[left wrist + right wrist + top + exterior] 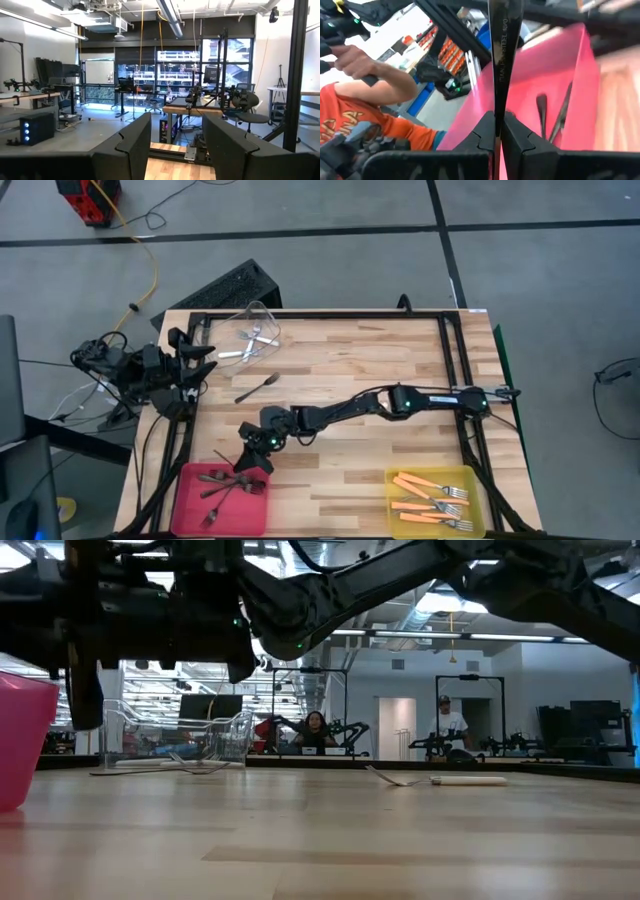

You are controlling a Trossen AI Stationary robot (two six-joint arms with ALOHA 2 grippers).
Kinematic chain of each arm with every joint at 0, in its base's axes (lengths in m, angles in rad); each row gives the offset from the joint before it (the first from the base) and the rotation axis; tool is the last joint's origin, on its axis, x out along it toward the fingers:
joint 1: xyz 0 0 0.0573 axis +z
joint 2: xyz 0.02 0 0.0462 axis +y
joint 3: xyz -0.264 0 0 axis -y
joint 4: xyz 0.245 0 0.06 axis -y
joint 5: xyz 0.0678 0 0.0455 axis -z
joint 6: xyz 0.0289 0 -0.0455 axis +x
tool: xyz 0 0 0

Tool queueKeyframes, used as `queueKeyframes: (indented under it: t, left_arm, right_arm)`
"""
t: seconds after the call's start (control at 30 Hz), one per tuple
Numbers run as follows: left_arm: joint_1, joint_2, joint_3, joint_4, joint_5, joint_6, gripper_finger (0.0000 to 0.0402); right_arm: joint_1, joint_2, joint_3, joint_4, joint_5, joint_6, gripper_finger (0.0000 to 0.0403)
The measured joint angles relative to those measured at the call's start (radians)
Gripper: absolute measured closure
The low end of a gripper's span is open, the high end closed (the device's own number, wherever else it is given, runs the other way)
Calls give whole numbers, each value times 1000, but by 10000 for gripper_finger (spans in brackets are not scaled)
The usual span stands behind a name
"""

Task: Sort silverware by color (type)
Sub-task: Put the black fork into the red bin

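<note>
One dark fork [498, 60] is pinched in the right gripper [256, 454] over the pink bin [185, 490] holding its kind; left gripper [196, 365] waits spread.

Pink bin [190, 480], yellow bin [478, 476], clear bin [262, 315]

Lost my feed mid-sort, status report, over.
Right gripper shut on dark fork, over pink bin. Left gripper open, parked at table's left edge. One dark fork loose mid-table. Nothing in the way.
</note>
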Motion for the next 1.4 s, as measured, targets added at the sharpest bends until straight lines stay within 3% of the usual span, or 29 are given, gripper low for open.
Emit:
queueKeyframes:
  t: [1.03,1.4]
  left_arm:
    - [0,1,0,-26,0,5,237]
    - [0,1,0,-26,0,5,237]
  right_arm:
    - [-14,13,2,-10,5,-27,351]
    - [-14,13,2,-11,0,-33,281]
